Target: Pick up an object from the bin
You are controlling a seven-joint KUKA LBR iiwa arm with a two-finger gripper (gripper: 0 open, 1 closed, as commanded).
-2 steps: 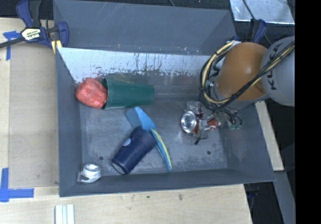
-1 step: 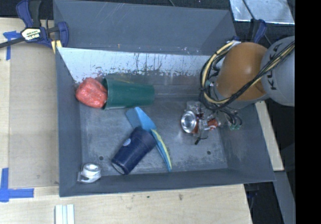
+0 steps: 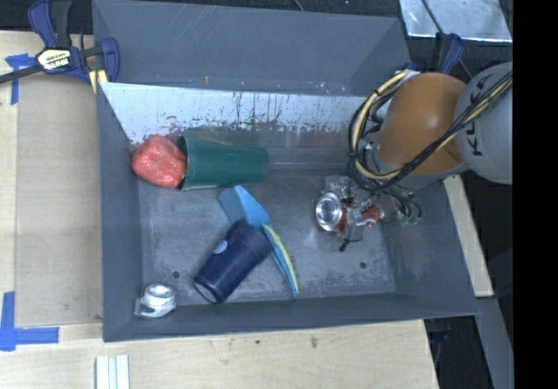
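A robot gripper [image 3: 353, 214] sits low in the right side of a grey bin [image 3: 261, 47].

In the front left corner lies a small silver thing [image 3: 157, 298]. By the back wall a red lump [image 3: 159, 160] touches a green cup [image 3: 225, 162] lying on its side. In the middle a dark blue cup [image 3: 231, 261] lies tipped over, with a blue scoop [image 3: 247, 204] beside it. Next comes a shiny round thing [image 3: 329, 211], right beside the gripper. I cannot tell if the gripper is spread apart or squeezed together, or if it has the shiny thing.
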